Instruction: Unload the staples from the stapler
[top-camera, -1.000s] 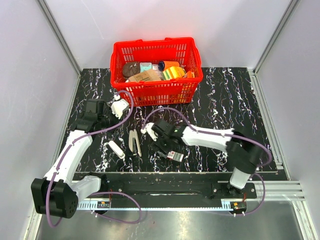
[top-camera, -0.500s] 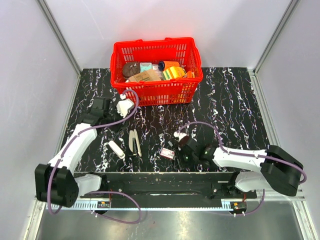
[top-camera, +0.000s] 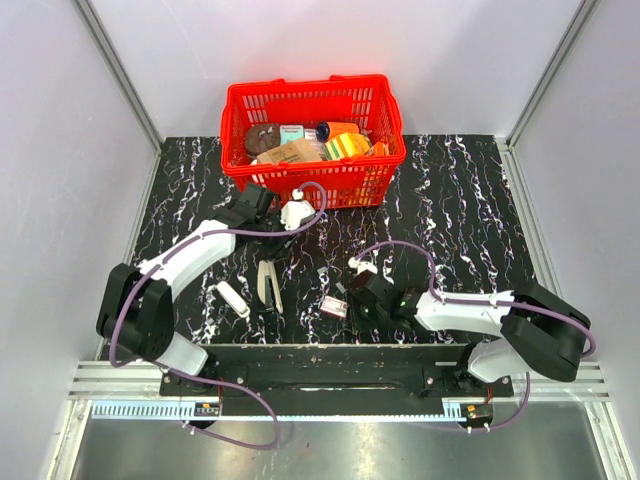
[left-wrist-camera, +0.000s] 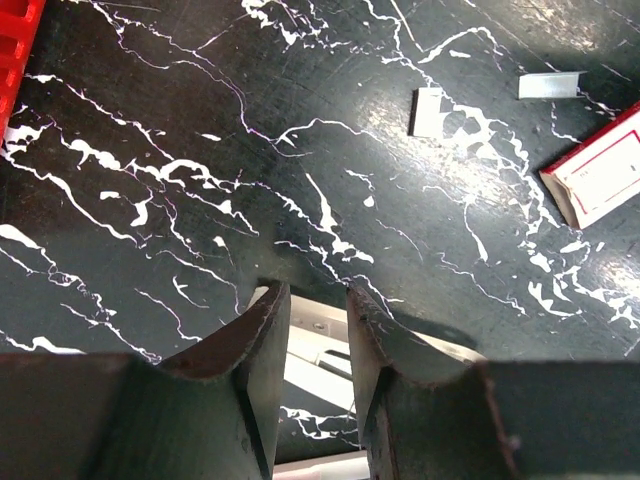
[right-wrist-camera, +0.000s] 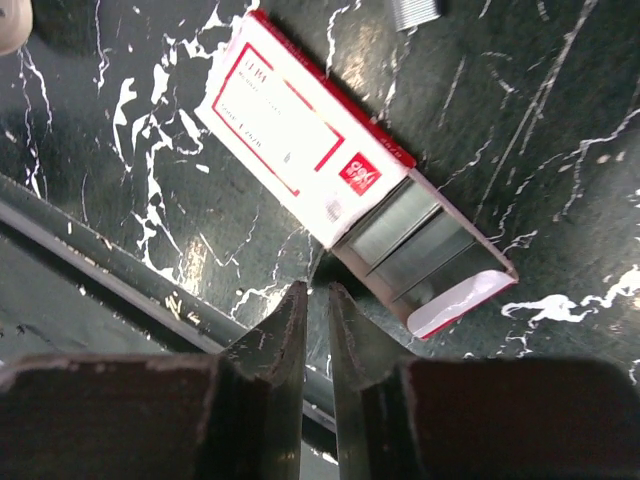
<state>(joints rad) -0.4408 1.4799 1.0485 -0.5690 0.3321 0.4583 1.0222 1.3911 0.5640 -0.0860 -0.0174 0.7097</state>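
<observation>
Shows left end effector half-open near stapler; right end effector pinched narrow (nothing between) beside red-white box.

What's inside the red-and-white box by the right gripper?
The box has its inner tray slid partly out, holding silvery staple strips; what sits under the printed sleeve is hidden.

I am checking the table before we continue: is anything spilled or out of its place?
Yes. The staple box lies with its inner tray slid partly out, so its staples are exposed. Two loose staple strips lie near it, outside the box.
</observation>
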